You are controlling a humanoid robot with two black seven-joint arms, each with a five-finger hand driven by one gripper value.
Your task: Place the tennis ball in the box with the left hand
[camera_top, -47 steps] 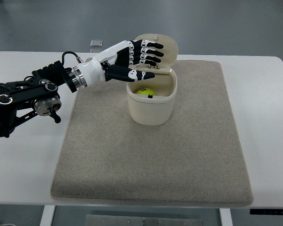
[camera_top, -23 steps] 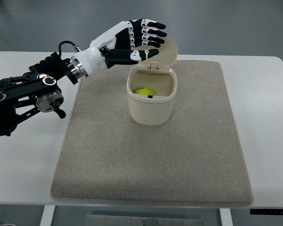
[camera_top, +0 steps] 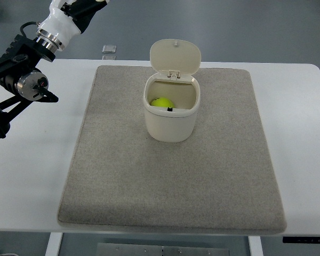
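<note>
The yellow tennis ball [camera_top: 162, 102] sits down inside the cream box [camera_top: 172, 120] with its lid up on the mat [camera_top: 218, 176], so the job looks done, and the left hand [camera_top: 77, 8] is up high, fingers cut off, cannot tell

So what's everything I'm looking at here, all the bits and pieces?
tennis ball: one, yellow-green, lying inside the box
box: one, cream, standing on the mat toward its far side, hinged lid tipped open and upright
mat: one, grey-beige, covering the middle of the table
table: one, white, under everything
small square object: one, grey, beyond the table's far edge; too small to identify
left arm: one, black with a white and silver wrist, raised at the upper left; its hand is cut off by the top edge
right arm: not in view
</note>
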